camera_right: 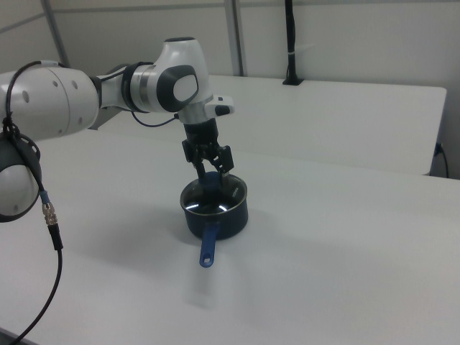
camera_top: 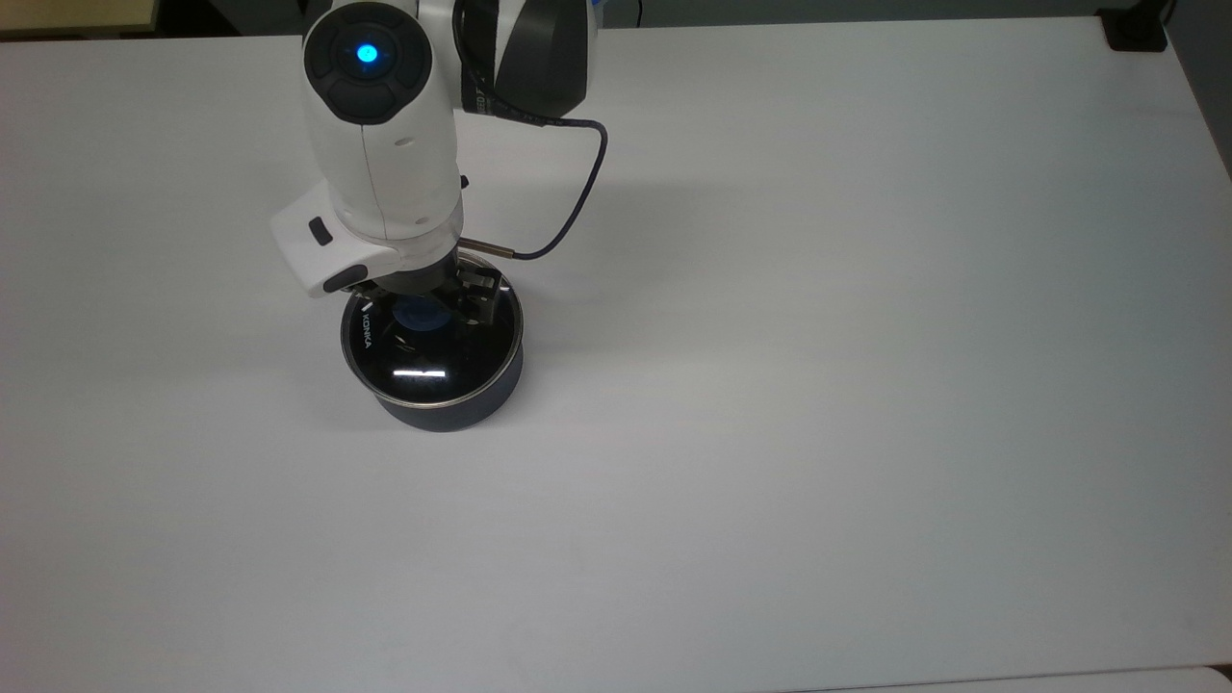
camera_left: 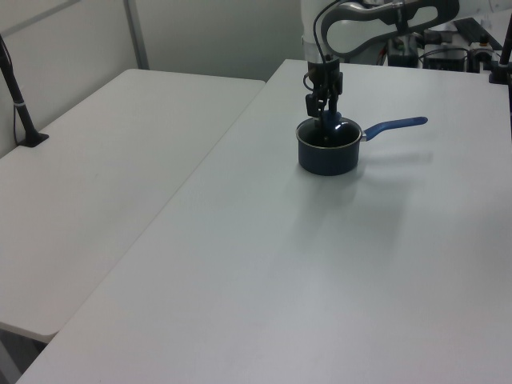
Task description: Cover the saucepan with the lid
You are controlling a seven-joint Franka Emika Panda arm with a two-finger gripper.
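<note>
Squarely over the pan, the white Franka arm's two-finger gripper (camera_top: 425, 306) hangs at the blue centre knob (camera_top: 420, 317) of the round clear glass lid with its metal rim (camera_top: 431, 346), which lies flat and level on the small dark navy saucepan (camera_top: 445, 409) on the white table (camera_top: 866, 385). The fingers are opening to let go of the knob. Gripping by the knob looks a sensible choice: it is the lid's one raised hold and sits at the centre, so the glass hangs level and its rim meets the pan's rim all round. The lid looks seated, so the task seems nearly done, with only release and withdrawal left. The pan's long straight blue handle (camera_right: 209, 244) runs toward the right view's bottom, a little left; in the left view it points to the left view's right (camera_left: 396, 125).
</note>
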